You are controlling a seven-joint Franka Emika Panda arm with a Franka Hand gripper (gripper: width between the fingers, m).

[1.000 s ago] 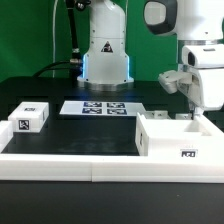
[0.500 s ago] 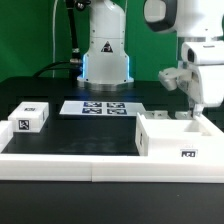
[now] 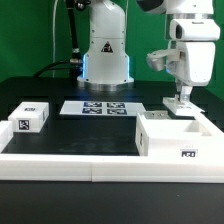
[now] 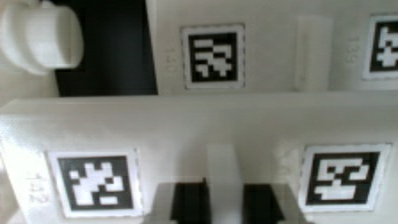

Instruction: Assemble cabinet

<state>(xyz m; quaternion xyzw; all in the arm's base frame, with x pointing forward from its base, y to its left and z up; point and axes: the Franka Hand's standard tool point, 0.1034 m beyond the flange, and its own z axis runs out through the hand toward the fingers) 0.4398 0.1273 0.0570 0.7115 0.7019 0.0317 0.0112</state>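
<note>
The cabinet body (image 3: pixel 176 138), a white open box with a tag on its front, stands at the exterior view's right near the front edge. My gripper (image 3: pixel 180 103) hangs just above its far wall. The fingers stand close together, and I see a white part between them. In the wrist view the dark fingertips (image 4: pixel 192 205) grip the ridge of a separate white tagged part, between two tags. A smaller white tagged panel (image 3: pixel 28 117) lies apart at the exterior view's left.
The marker board (image 3: pixel 100 107) lies flat at the middle back, in front of the white robot base (image 3: pixel 105 55). A white raised rim (image 3: pixel 70 160) runs along the table's front. A round white part (image 4: pixel 36 35) shows in the wrist view beside the cabinet.
My gripper has risen from the cabinet's far right corner and shifted toward the exterior view's left. The cabinet and the small panel have not moved.
</note>
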